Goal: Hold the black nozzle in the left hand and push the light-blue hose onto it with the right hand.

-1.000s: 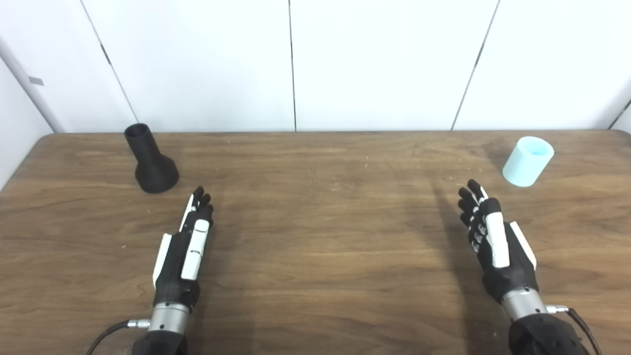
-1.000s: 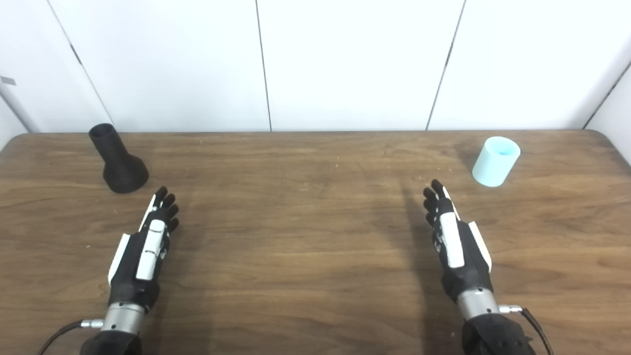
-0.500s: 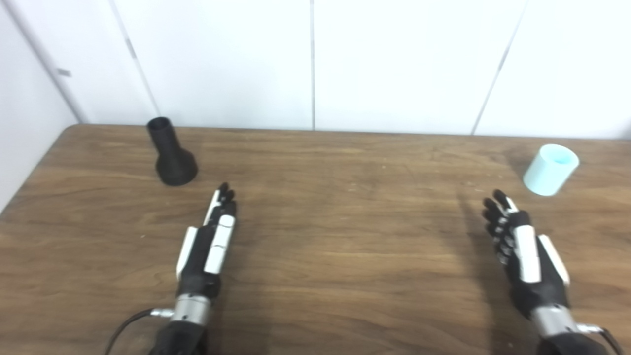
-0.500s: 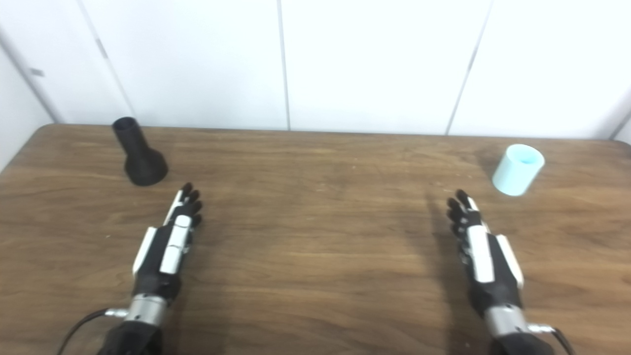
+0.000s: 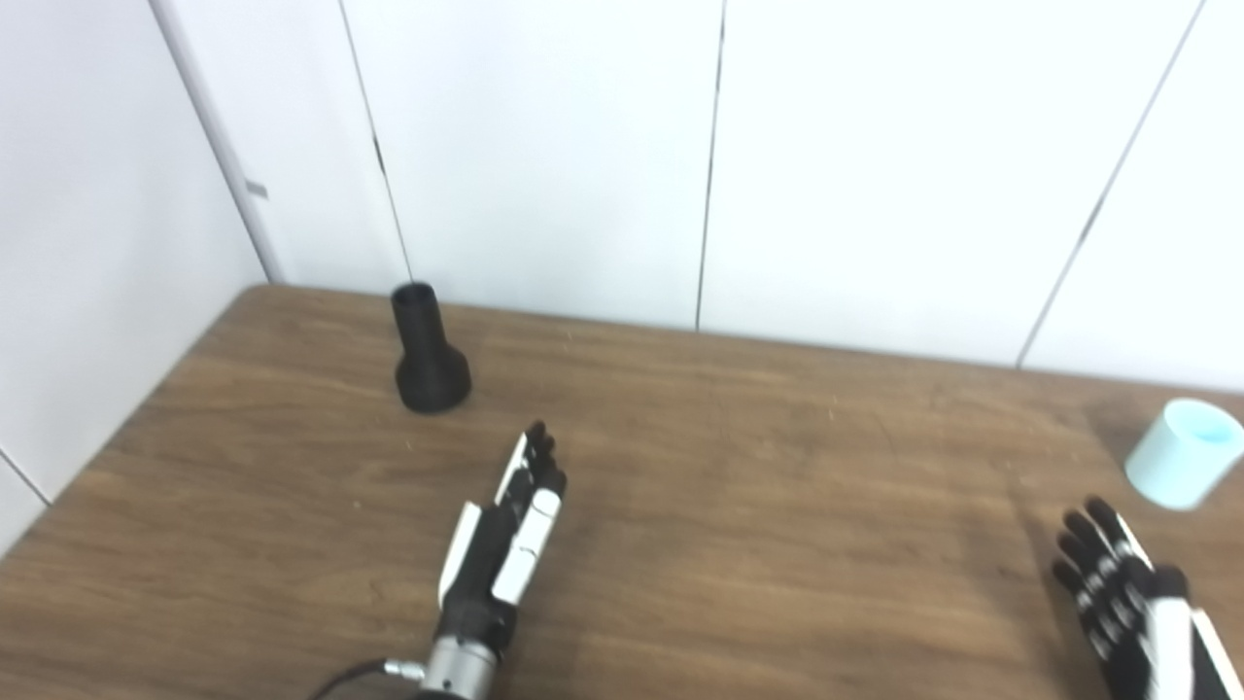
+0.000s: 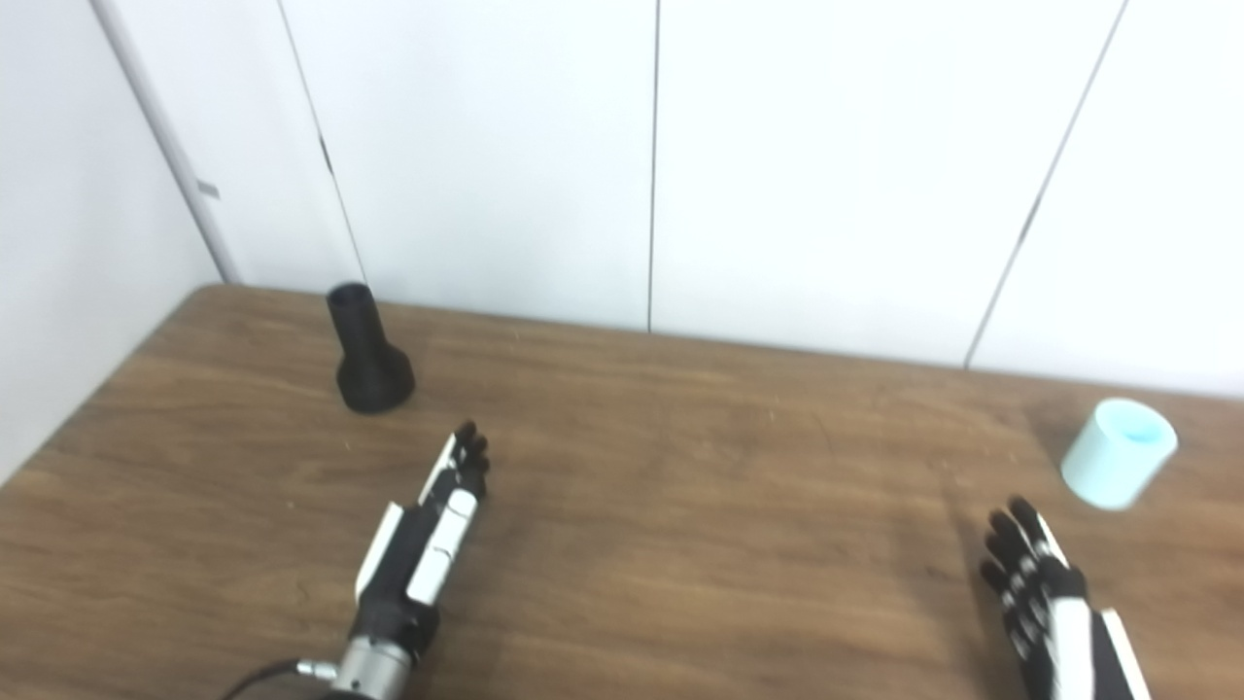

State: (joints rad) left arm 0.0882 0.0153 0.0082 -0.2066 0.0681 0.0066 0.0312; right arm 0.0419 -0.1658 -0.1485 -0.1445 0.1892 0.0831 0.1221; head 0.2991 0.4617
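Note:
The black nozzle [image 5: 429,352] stands upright on its wide base at the far left of the wooden table [image 5: 739,457], narrow neck up. The light-blue hose [image 5: 1183,454], a short tube, stands at the far right with its open end up. My left hand [image 5: 507,533] is open and edge-on, palm facing inward, fingers pointing to the right of the nozzle, a clear gap short of it. My right hand [image 6: 1054,608] is open at the lower right edge, fingers spread, below and left of the hose. Neither hand holds anything.
White wall panels [image 5: 544,156] rise right behind the table's far edge, and a side wall [image 5: 97,243] runs along its left edge. The nozzle stands close to the far left corner.
The camera has swung left and upward, so the whole scene has shifted right and down in the picture. Both hands remain open; the nozzle and hose have not moved on the table.

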